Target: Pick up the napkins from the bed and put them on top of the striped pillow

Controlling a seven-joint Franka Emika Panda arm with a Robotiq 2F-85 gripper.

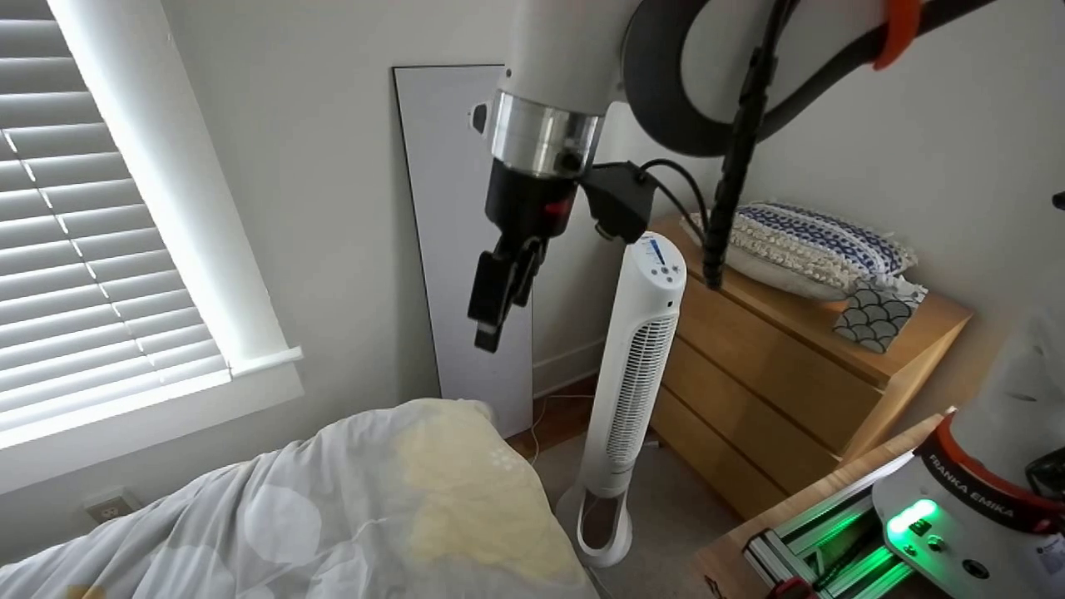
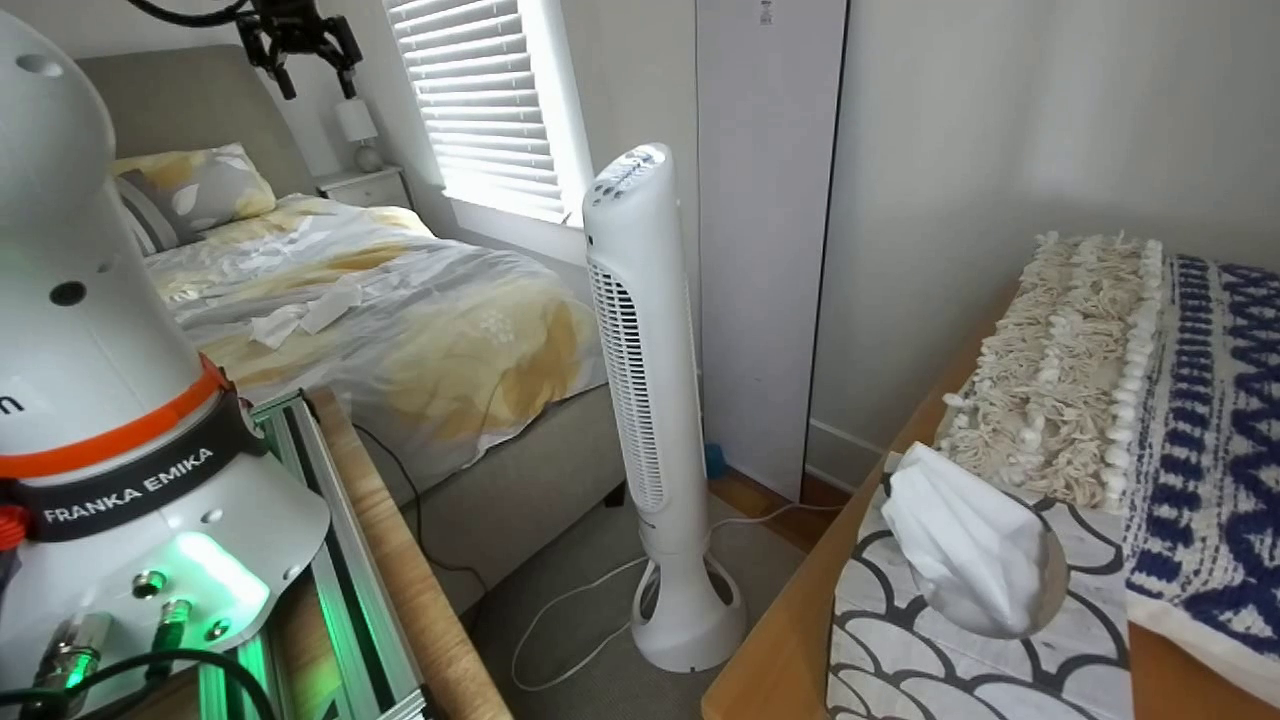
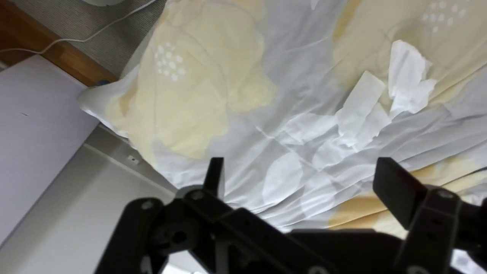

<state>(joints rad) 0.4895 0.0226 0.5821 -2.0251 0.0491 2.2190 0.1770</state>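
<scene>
Napkins (image 3: pixel 407 76) lie crumpled on the bed (image 3: pixel 258 121), thin and probably limp. Above the bed the gripper (image 2: pixel 318 88) hangs with its jaws wide apart, holding nothing. It should centre over the bulkier crumple, descend straight and close gently, pinching them without catching the bed, then head for the striped pillow (image 2: pixel 1160 410), well apart from the bed. Beside the bed, the robot base (image 2: pixel 180 540) reads "FRANKA EMIKA"; a sticker (image 2: pixel 766 12) on the tall panel (image 2: pixel 770 230) near the bed is illegible.

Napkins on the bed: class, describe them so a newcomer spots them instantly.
Find the bed near the window blinds. On its yellow and grey bedding lie crumpled white napkins, close together. Unlike the white rounded prints nearby, they have uneven edges.
</scene>
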